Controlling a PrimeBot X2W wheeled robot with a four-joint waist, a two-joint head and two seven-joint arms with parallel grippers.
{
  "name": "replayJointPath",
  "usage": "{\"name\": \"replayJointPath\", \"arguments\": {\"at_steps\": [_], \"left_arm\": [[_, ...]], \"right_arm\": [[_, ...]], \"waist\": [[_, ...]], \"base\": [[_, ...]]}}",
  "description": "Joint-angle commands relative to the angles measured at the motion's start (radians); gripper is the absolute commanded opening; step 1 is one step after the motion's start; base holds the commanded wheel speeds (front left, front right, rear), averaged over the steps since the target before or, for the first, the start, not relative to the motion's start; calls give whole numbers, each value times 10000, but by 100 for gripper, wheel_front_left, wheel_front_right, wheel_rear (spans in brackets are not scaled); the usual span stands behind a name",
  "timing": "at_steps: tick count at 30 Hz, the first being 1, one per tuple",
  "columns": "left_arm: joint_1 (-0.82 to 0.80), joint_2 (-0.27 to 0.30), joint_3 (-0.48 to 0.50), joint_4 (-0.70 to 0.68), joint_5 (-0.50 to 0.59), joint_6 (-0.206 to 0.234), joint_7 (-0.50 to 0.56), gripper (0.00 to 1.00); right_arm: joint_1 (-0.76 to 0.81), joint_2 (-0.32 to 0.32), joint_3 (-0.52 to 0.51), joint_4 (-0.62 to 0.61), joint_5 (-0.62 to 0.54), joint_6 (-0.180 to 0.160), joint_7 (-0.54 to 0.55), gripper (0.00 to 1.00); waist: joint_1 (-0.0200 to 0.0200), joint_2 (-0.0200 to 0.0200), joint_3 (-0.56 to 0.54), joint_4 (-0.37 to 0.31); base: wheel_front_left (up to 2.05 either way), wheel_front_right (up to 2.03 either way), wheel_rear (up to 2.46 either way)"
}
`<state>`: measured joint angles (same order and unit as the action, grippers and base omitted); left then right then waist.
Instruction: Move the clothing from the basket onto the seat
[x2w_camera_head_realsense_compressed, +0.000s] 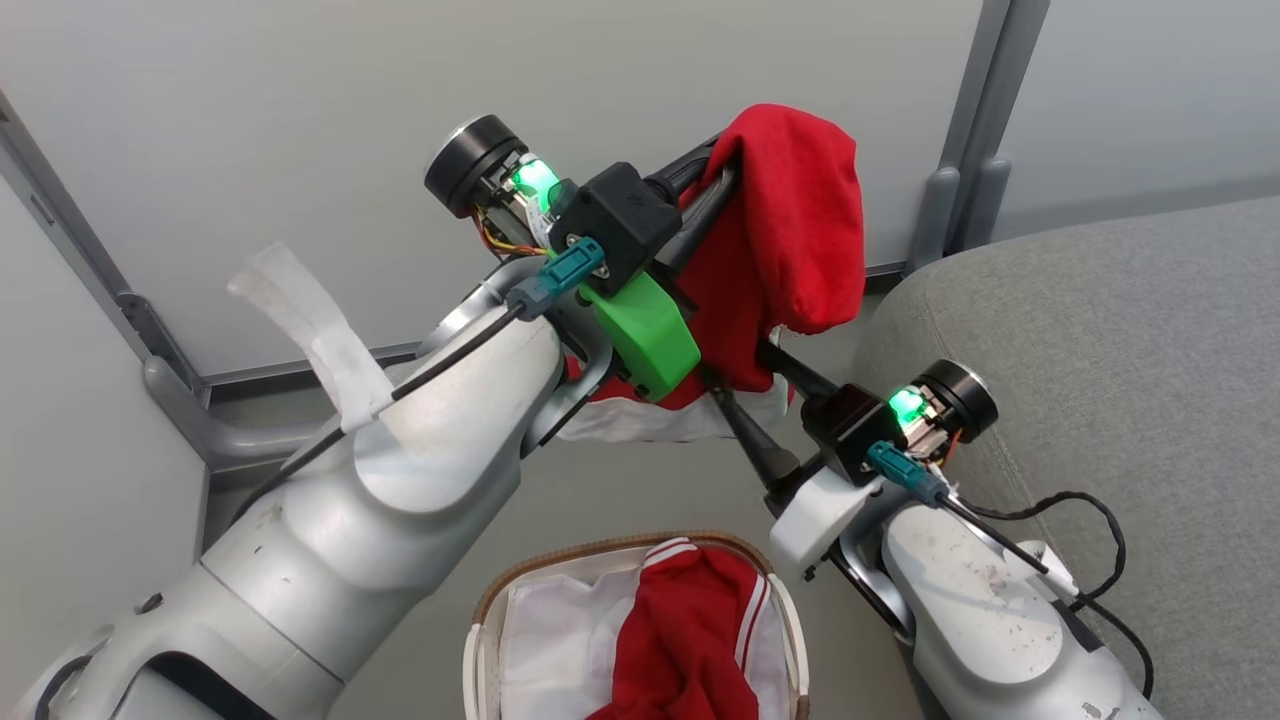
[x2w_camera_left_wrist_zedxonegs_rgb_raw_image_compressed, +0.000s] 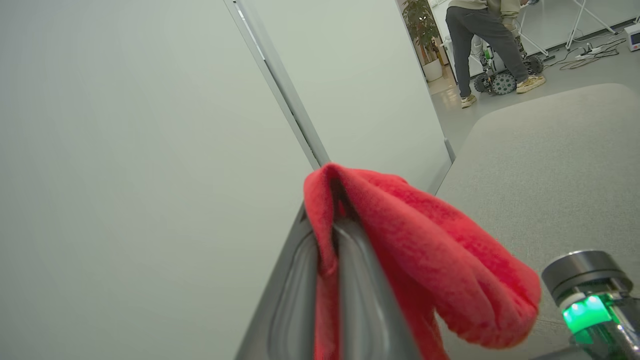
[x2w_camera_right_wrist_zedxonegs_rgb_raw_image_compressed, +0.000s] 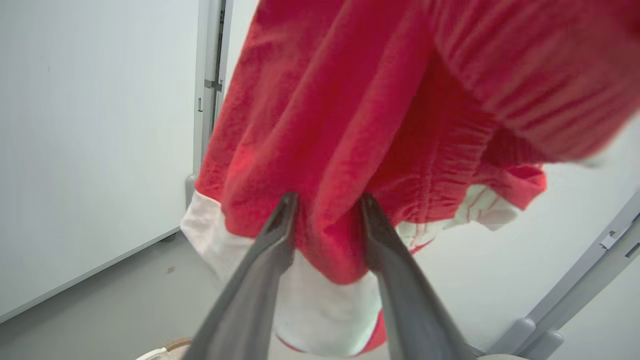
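Now we've red garment (x2w_camera_head_realsense_compressed: 800, 220) hoisted mid-air betw. both arms, just left of seat (x2w_camera_head_realsense_compressed: 1100, 330), above basket (x2w_camera_head_realsense_compressed: 482, 625). L claw (x2w_camera_left_wrist_zedxonegs_rgb_raw_image_compressed: 330, 225) clamped tight on top fold. R claw (x2w_camera_right_wrist_zedxonegs_rgb_raw_image_compressed: 328, 200) fingers parted, astride lower fold. 2nd garment (x2w_camera_head_realsense_compressed: 690, 630) lies in basket.

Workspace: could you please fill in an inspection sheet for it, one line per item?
Surface: grey couch, no clothes on the visible part yet.
Job's things: lifted garment, red, hangs beside the couch; second garment lies in the basket.
Clutter: nothing seen.
Grippers: left gripper shut on the lifted garment; right gripper jaws apart around its lower fold.
Cables: black cable loops from the right arm over the couch.
Surroundings: pale wall panels; a person stands beyond the couch.
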<state>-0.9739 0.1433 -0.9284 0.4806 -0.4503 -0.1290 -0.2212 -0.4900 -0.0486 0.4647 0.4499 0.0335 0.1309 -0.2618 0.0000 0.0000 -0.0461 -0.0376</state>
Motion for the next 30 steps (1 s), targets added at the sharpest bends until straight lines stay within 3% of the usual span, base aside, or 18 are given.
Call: {"name": "replayJointPath", "arguments": {"at_steps": [1,16,17,18,19,30], "left_arm": [[-8,-5,-6,26,-159,-25,13,0],[625,178,186,894,-945,-22,4,0],[674,177,181,928,-994,-22,-16,15],[747,175,171,966,-1121,-22,-34,43],[798,194,191,989,-1199,-23,-57,100],[2242,298,542,1240,-1599,71,-437,100]], "right_arm": [[-126,-35,54,99,77,-5,-49,0],[-54,-32,19,-59,367,-5,-49,0],[-44,-35,-26,-83,377,-5,-49,0],[-29,-33,-94,-117,377,-5,-49,0],[-17,-35,-143,-147,372,-5,-49,0],[109,-33,-913,-470,202,-5,-49,0]], "waist": [[0,0,-1,-6],[0,0,50,-186],[0,0,58,-196],[0,0,70,-204],[0,0,80,-210],[0,0,203,-229]], "base": [[0,0,0],[0,0,0],[0,0,0],[0,0,0],[0,0,0],[0,0,0]]}}
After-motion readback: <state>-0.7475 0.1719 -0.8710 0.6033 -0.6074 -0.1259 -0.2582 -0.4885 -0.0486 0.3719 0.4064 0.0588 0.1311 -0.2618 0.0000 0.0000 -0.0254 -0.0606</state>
